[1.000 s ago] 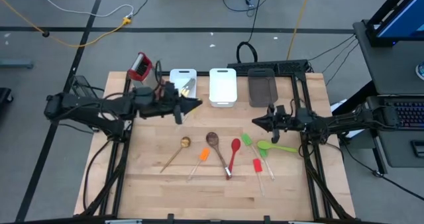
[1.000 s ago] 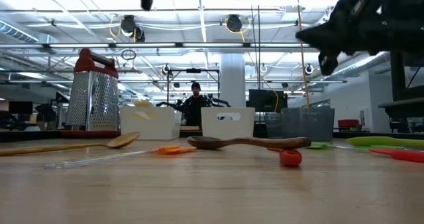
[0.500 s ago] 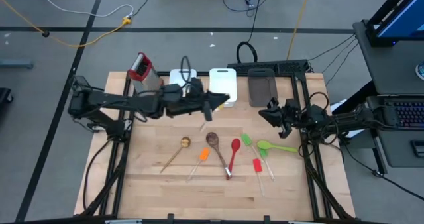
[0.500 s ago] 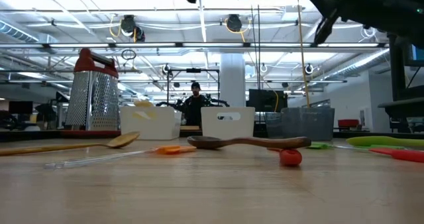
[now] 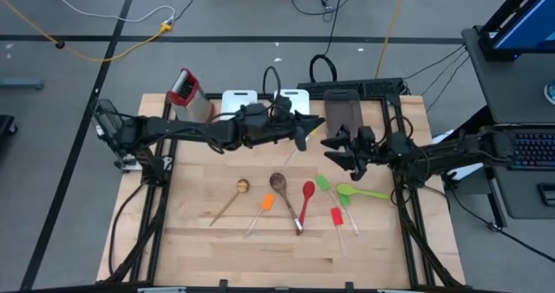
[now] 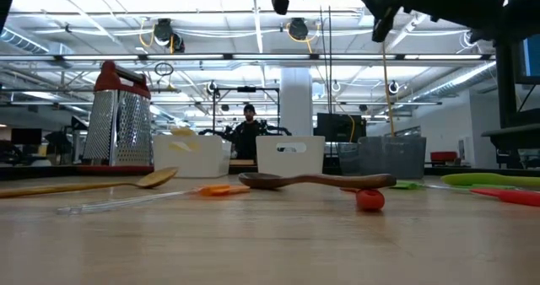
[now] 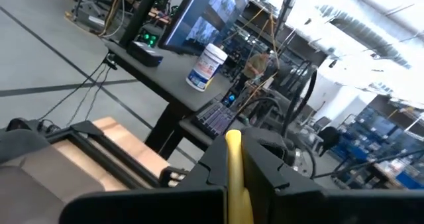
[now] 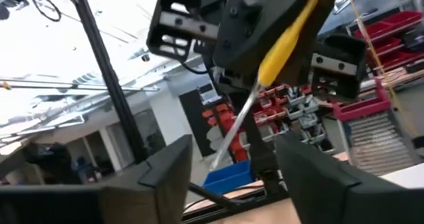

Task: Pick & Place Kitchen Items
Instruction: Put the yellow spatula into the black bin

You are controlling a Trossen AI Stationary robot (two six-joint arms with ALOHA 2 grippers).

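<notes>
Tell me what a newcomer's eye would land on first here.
The two arms meeting in mid-air above the table's middle: the left gripper, shut on a yellow spatula, faces the open right gripper close by. Below them a row of bright utensils lies on the wooden table, among them a red spoon and a green spoon. A grater stands at the back left corner.

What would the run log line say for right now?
left gripper: shut on yellow spatula, raised mid-table | right gripper: open, facing it | utensils on table: untouched
</notes>
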